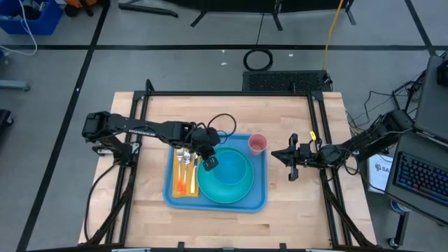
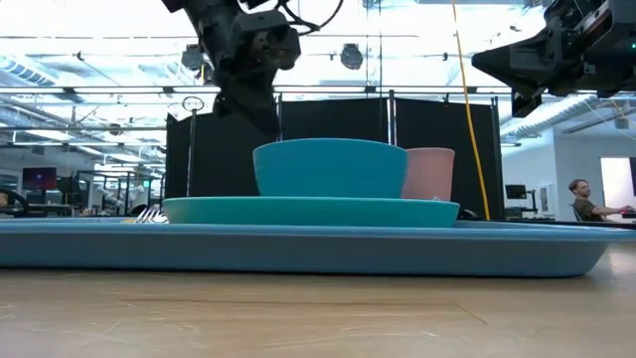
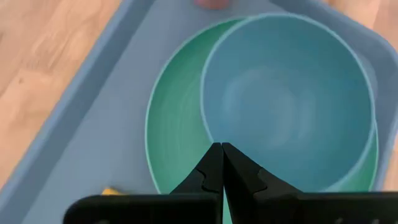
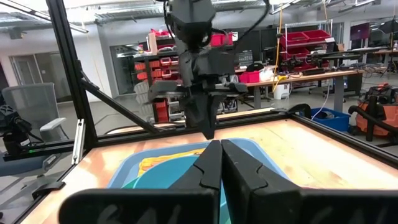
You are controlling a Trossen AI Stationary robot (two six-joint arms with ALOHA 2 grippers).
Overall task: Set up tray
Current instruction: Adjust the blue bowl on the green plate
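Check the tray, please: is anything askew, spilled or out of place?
Nothing stands out. On the tray, the bowl sits upright on the plate, off-centre; the cup stands upright; nothing is spilled.

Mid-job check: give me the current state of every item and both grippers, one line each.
tray: flat on table, loaded.
plate: on tray, under the bowl.
bowl: upright, empty, on the plate.
pink cup: upright on tray's far right corner.
cutlery: lying on tray's left side.
left gripper: shut, empty, above bowl's rim.
right gripper: shut, empty, right of tray.

Blue bowl [image 1: 233, 169] on turquoise plate [image 1: 213, 189], pink cup [image 1: 257, 144], cutlery [image 1: 184, 162]
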